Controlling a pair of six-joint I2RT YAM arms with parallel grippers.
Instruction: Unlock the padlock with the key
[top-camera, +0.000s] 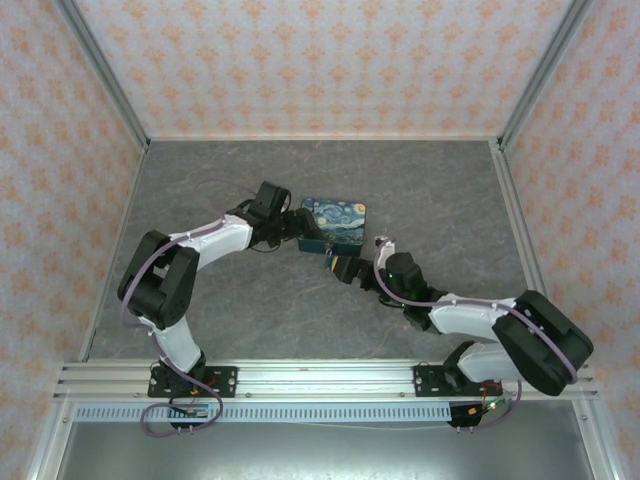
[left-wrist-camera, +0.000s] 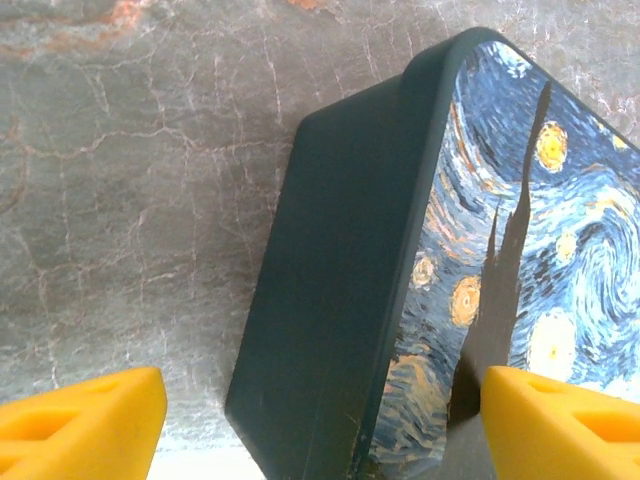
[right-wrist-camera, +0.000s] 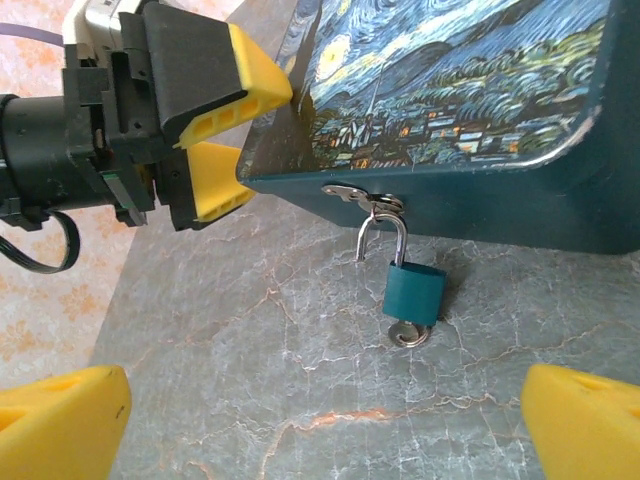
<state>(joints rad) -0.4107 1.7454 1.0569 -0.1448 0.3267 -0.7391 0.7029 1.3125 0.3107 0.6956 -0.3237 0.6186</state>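
Between the two arms, seen from above, a rectangular blue-and-yellow painted tin (top-camera: 335, 222) lies on the grey marbled table (top-camera: 200, 190). The left gripper (top-camera: 292, 226) sits at its left end and the right gripper (top-camera: 345, 268) just off its front wall, so one arm looks placed to steady the box while the other works at the lock.

From the left wrist, the jaws stand wide apart with a corner of the tin between them. One yellow finger (left-wrist-camera: 80, 425) is clear of the dark side wall and the other (left-wrist-camera: 565, 425) lies over the painted lid. Nothing is pinched; it reads as a brace against sliding.

From the right wrist, the small teal-blue padlock (right-wrist-camera: 413, 292) hangs straight ahead of the jaws, between them and the tin's front wall, its thin loop through a metal hasp (right-wrist-camera: 365, 196). A silver key (right-wrist-camera: 408, 335) sticks out of its underside. One leg of the loop seems to end free beside the body, so the lock may already be sprung, though it is too small to be sure. The right jaws are spread wide and hold nothing, short of the key
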